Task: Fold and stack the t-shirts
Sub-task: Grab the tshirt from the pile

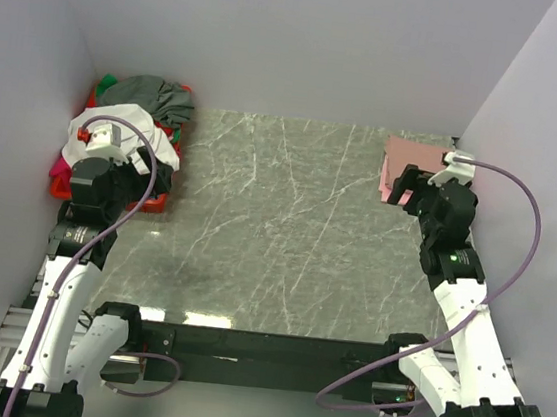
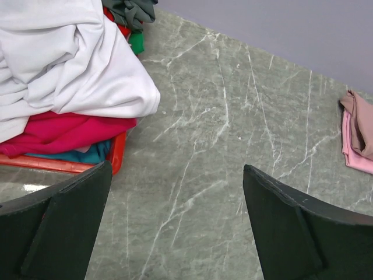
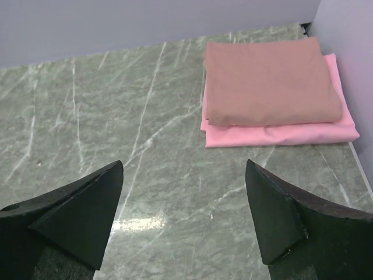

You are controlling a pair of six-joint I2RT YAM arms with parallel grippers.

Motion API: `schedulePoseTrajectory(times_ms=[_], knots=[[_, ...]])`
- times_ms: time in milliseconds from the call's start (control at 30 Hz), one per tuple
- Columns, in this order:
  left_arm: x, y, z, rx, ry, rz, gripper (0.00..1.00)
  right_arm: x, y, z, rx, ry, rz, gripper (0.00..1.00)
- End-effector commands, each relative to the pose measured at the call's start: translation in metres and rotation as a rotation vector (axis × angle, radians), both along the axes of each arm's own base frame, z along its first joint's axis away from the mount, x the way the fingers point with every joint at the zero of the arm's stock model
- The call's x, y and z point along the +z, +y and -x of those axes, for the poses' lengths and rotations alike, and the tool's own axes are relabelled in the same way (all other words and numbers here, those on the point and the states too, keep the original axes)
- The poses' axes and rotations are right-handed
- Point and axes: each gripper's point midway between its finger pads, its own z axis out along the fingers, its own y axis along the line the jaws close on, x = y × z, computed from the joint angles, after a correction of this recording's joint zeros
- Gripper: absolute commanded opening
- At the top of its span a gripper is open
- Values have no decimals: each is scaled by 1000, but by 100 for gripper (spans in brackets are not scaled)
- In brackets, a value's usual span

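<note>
Laundry fills the red basket (image 2: pixel 118 154) at upper left, the white t-shirt (image 2: pixel 70 76) heaped on top; two folded t-shirts (image 3: pixel 271 81) sit stacked at upper right. With the left gripper (image 2: pixel 178 175) and right gripper (image 3: pixel 184 175) both spread and empty, you should pinch only the white one's hanging edge, then lift it clear of the magenta t-shirt (image 2: pixel 52 131) before spreading it flat.

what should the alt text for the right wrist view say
A folded dusty rose shirt lies on top of a folded pink shirt at the far right of a grey-green marble table, beside a pale wall. In the foreground the right gripper stands wide open, nothing between its two black fingers.
</note>
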Motion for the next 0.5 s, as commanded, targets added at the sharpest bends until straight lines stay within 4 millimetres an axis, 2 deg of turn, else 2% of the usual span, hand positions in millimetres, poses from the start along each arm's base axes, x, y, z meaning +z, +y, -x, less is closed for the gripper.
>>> schedulePoseTrajectory(times_ms=[0,67,167,200,233,300,333,400,467], knots=[[14,2,-6,12,-61,-3,99,24,-4,2,-31,-86,-36,91],[15,4,-9,28,-68,5,99,22,-3,3,-10,-77,-17,91],[21,6,-15,44,-80,23,99,14,11,6,107,-51,35,92],[23,6,-17,48,-83,29,99,13,17,8,154,-47,48,92],[25,6,-19,57,-87,45,99,5,31,13,263,-19,76,92],[27,7,-26,65,-79,64,99,1,41,17,352,-2,87,92],[26,14,-29,98,-68,92,99,-2,52,22,444,2,104,92],[24,24,-41,139,-37,130,99,-6,59,27,502,14,114,93],[15,49,-56,221,18,224,99,-9,64,32,551,19,123,93]])
